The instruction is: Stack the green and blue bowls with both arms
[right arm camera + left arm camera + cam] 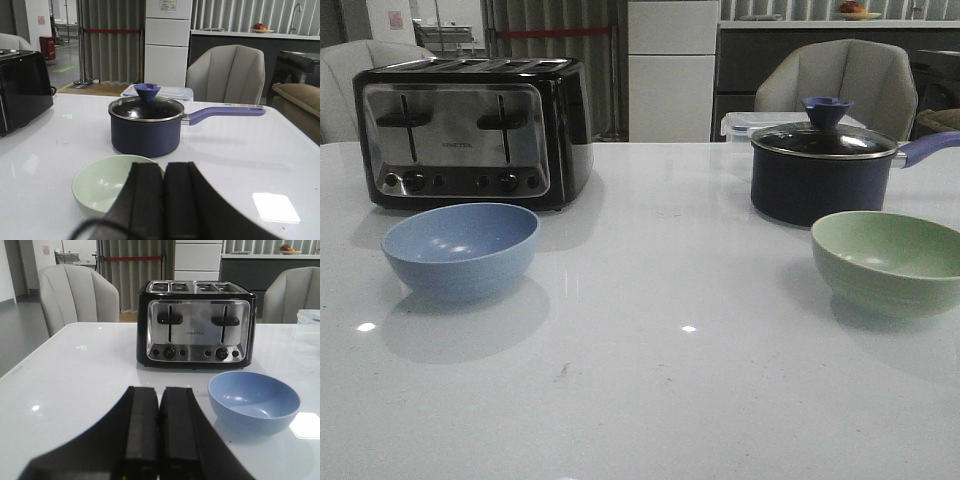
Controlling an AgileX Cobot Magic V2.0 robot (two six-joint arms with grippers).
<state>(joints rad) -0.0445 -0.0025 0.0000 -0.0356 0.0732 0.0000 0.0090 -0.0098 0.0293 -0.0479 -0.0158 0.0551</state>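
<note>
Two bowls on white table [650,400], well apart, none stacked

Hidden or cut off:
- Neither arm visible in front view
- green bowl [888,260]: right rim cropped by front view edge; in right wrist view, near rim covered by right gripper [163,200]
- navy pot [823,172]: handle end cropped in front view, whole in right wrist view; contents hidden under dark glass lid [146,107]
- clear lidded container [760,123]: mostly concealed behind pot in both views
- toaster [472,130]: only a black corner shown in right wrist view
- Fingertips of both grippers dark against light, outline soft at lower picture edge

Bowl position relative to jaws:
- blue bowl [254,402]: upright, empty, in front of toaster, beyond and to one side of left gripper [158,432], not touching
- Left jaws slightly open, holding nothing
- Green bowl: upright, empty, just in front of pot, directly beyond right fingertips, partly overlapped by them in the picture; contact cannot be determined
- Right jaws slightly open, holding nothing

Writing:
- Toaster front plate: small brand word, reads roughly "FINETEK" in left wrist view, too small in front view
- Wall notices in background: illegible
</note>
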